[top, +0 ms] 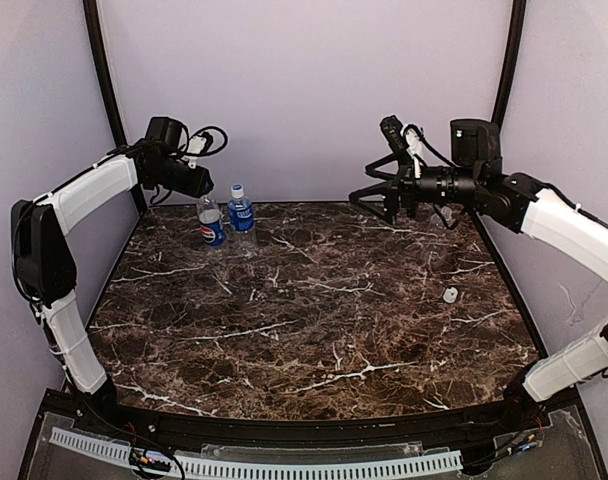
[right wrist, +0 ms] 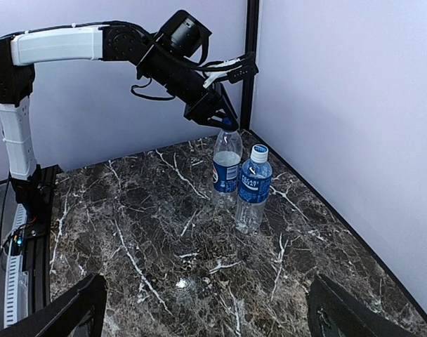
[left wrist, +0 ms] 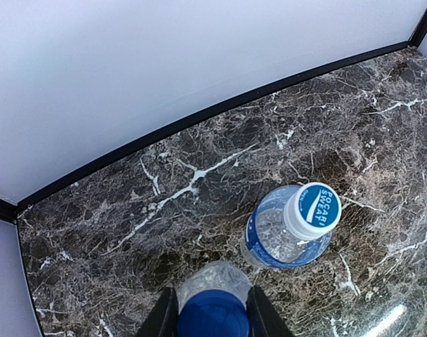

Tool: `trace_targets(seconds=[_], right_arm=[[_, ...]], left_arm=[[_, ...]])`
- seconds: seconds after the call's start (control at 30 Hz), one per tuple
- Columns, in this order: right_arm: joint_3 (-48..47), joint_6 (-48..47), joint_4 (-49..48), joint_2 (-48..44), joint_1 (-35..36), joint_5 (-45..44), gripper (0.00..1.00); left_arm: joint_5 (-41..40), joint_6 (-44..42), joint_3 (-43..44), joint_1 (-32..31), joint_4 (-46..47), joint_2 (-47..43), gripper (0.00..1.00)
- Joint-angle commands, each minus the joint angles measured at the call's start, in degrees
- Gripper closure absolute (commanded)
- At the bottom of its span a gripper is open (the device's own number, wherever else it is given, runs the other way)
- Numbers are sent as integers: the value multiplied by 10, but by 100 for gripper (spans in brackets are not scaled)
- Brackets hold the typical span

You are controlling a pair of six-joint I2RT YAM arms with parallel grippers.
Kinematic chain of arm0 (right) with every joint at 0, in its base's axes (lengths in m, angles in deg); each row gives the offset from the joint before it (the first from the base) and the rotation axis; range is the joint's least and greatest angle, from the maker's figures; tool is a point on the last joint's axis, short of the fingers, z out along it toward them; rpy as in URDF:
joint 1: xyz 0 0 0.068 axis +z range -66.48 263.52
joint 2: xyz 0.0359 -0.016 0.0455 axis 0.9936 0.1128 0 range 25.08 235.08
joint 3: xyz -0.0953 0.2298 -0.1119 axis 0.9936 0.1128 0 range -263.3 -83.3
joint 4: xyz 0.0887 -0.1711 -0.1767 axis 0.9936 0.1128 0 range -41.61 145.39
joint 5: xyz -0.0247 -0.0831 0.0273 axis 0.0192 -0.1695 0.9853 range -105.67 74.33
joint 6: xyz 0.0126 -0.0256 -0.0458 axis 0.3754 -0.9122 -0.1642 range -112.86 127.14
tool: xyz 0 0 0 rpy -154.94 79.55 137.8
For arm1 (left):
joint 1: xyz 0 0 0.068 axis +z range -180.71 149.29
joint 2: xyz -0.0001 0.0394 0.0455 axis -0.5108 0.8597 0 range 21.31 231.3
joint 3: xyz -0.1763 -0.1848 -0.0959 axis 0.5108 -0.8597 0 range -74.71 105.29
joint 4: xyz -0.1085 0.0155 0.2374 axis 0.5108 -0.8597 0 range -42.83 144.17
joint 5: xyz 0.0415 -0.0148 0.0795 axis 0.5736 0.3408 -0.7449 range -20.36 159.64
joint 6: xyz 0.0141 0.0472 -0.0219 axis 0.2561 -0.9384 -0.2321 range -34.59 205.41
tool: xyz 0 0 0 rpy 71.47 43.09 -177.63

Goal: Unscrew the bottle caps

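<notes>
Two bottles stand side by side at the back left of the table. The Pepsi bottle (top: 212,225) (right wrist: 227,168) has a blue cap (left wrist: 213,316). My left gripper (top: 199,186) (right wrist: 223,123) comes down on it from above, its fingers (left wrist: 164,319) pressed against both sides of that cap. Just to its right stands the blue-label bottle (top: 241,215) (left wrist: 287,235) (right wrist: 253,189), its white cap (left wrist: 312,210) (right wrist: 260,150) on and untouched. My right gripper (top: 382,205) (right wrist: 208,281) hangs open in the air over the back right, holding nothing.
One loose white cap (top: 450,294) lies on the marble table (top: 314,330) at the right. The back wall and a black corner post (right wrist: 252,63) rise close behind the bottles. The left arm (top: 79,195) reaches along the left wall.
</notes>
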Motion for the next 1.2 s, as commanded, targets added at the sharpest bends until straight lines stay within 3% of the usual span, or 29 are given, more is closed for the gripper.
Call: trace_targets(seconds=[0.0, 0.2, 0.37, 0.5, 0.57, 0.77, 0.93, 1.17], right_arm=[[6, -4, 8, -16, 5, -7, 1], [7, 5, 9, -23, 7, -2, 1], [8, -9, -4, -17, 48, -30, 2], [-9, -43, -25, 12, 113, -81, 1], [-30, -64, -39, 35, 147, -105, 1], [-98, -134, -86, 127, 237, -135, 1], [-120, -113, -141, 186, 266, -84, 1], [-151, -79, -186, 256, 283, -97, 1]], left_arm=[[-4, -8, 9, 2, -37, 2, 99], [-67, -77, 73, 1, -104, -50, 99], [-15, -213, 147, -14, -202, -127, 99], [65, -334, 179, -92, -310, -206, 99], [114, -374, 180, -169, -364, -244, 99], [217, -358, 146, -246, -394, -308, 99], [226, -333, 127, -261, -368, -314, 99], [259, -316, 126, -262, -368, -312, 99]])
